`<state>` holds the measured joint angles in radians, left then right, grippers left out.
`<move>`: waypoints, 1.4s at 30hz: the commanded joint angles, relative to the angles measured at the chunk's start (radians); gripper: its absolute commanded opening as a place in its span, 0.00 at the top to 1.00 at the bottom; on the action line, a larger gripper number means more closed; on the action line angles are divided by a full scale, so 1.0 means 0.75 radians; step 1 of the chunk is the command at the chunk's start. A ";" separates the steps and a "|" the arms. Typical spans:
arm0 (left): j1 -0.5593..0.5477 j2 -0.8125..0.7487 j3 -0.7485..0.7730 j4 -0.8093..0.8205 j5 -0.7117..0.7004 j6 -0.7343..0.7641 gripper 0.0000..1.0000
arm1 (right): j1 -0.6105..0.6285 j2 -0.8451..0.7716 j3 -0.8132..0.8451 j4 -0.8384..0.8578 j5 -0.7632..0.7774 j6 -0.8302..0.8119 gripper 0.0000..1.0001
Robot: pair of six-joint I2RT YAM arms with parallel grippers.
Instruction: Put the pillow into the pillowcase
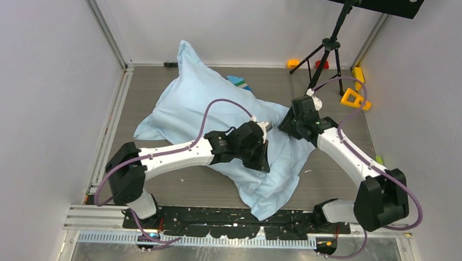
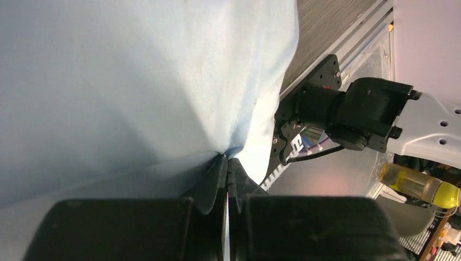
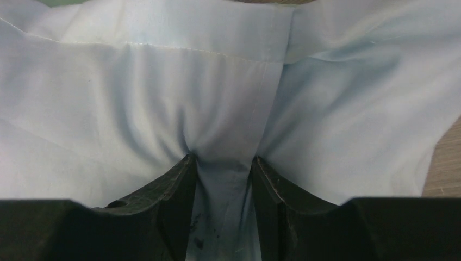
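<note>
The light-blue pillowcase (image 1: 189, 100) lies across the middle of the table, plump at its far part and flat and wrinkled toward the near edge. No white pillow shows; I cannot tell whether it is inside. My left gripper (image 1: 262, 158) is above the case's near-right part and is shut on a thin pinch of its cloth (image 2: 136, 81), with the fingertips (image 2: 226, 159) pressed together. My right gripper (image 1: 288, 124) is at the case's right edge. It is closed on a thick fold of the hemmed cloth (image 3: 163, 92), which fills the gap between its fingers (image 3: 220, 160).
A black tripod (image 1: 330, 47) stands at the back right. Yellow toy blocks (image 1: 353, 99) and small orange and red toys (image 1: 293, 64) lie near it. Blue-green blocks (image 1: 239, 82) peek out behind the case. White walls close in the table on three sides.
</note>
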<state>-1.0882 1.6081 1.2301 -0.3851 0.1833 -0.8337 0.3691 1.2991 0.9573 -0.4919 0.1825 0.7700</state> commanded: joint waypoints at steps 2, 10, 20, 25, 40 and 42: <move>-0.009 0.001 0.078 -0.012 0.023 0.074 0.86 | -0.017 0.096 0.098 0.108 -0.117 -0.072 0.53; 0.026 -0.082 0.228 -0.123 0.014 0.175 0.53 | -0.079 0.259 0.267 0.085 -0.144 -0.135 0.53; 0.207 -0.250 0.291 -0.274 0.038 0.255 0.18 | -0.114 0.238 0.518 -0.126 -0.093 -0.203 0.43; 0.347 -0.315 0.317 -0.398 -0.022 0.298 0.00 | -0.115 0.118 0.595 -0.229 -0.088 -0.217 0.20; 0.438 -0.539 0.363 -0.652 -0.651 0.422 0.00 | -0.115 -0.384 0.505 -0.349 -0.145 -0.196 0.16; 0.438 -0.556 0.350 -0.665 -0.663 0.414 0.00 | -0.115 -0.409 0.497 -0.358 -0.147 -0.192 0.15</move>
<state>-0.7643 1.2240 1.4765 -0.8471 -0.2230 -0.5442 0.2859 1.0180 1.3514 -0.7395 0.0872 0.6277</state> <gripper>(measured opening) 0.996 0.843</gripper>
